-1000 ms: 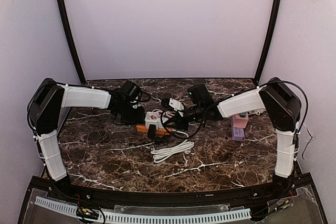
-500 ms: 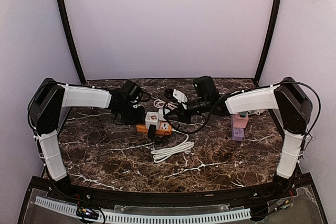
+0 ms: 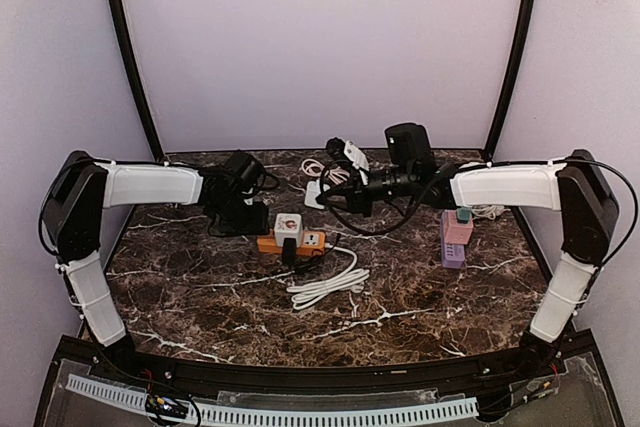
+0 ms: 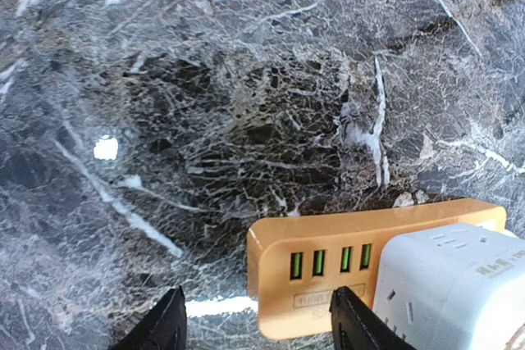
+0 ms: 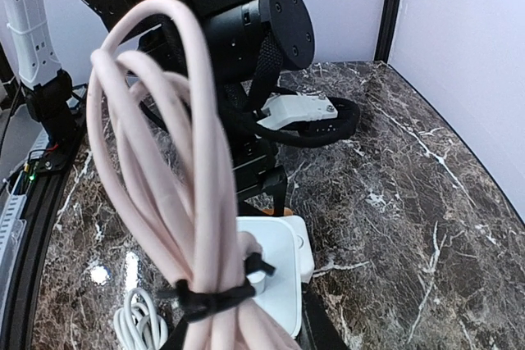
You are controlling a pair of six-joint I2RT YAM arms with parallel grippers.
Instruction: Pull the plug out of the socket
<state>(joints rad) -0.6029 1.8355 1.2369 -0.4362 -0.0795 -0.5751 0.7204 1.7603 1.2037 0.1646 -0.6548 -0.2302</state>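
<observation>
White and square, the charger plug point(image 5: 277, 268) is out of the socket and raised above the bench point(image 3: 420, 292). It is clamped in the closed right pincer point(image 3: 325, 193), behind the orange power strip point(image 3: 312, 241), with its bundled pink cord point(image 5: 156, 161) looped up beside it. That strip lies flat on the dark marble with a white cube adapter point(image 3: 288, 226) seated on it, and its USB end reaches between the spread fingers of the left pincer point(image 4: 258, 329), which is open and grips nothing. A coiled white cable point(image 3: 325, 287) lies just in front of the strip, and a purple box point(image 3: 455, 242) stands well apart to the right.
</observation>
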